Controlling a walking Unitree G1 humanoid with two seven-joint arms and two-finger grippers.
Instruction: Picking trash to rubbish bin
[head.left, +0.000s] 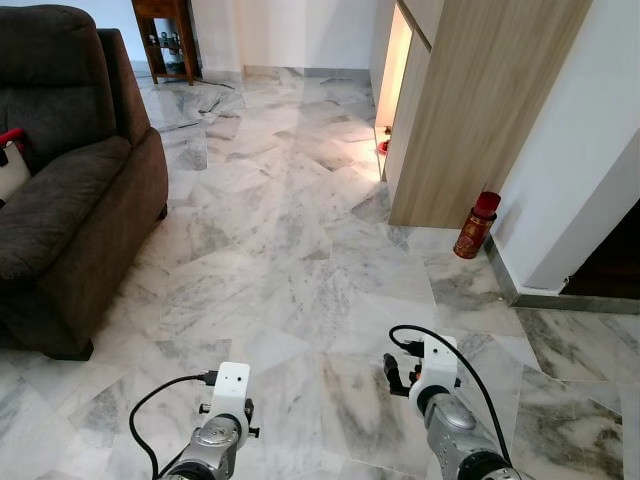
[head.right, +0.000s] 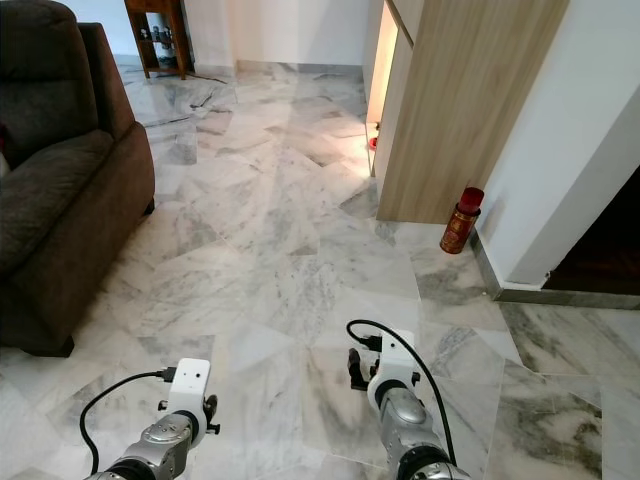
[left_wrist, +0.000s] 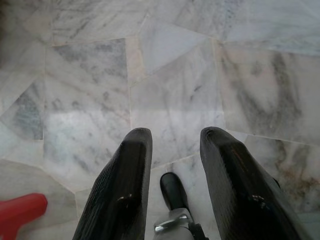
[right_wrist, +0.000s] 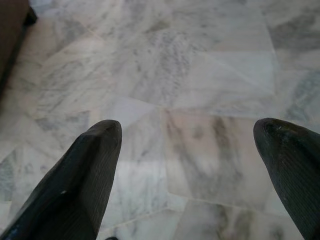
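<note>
A red canister with a red cap (head.left: 476, 225) stands upright on the marble floor beside the white wall, at the foot of the wooden cabinet, ahead and to my right. Both arms are held low in front of me, the left arm (head.left: 225, 420) and the right arm (head.left: 440, 400). The left gripper (left_wrist: 175, 137) points down at bare floor, open with a narrow gap and nothing between its fingers (left_wrist: 125, 185). A red shape (left_wrist: 20, 212) shows at the edge of that view; I cannot tell what it is. The right gripper (right_wrist: 192, 132) is open wide over bare floor.
A dark brown sofa (head.left: 70, 180) stands along the left. The tall wooden cabinet (head.left: 480, 100) and a white wall (head.left: 590, 150) close the right side, with a dark opening (head.left: 612, 262) beyond. A wooden shelf (head.left: 165, 35) stands far back. Open marble floor (head.left: 290, 230) runs between.
</note>
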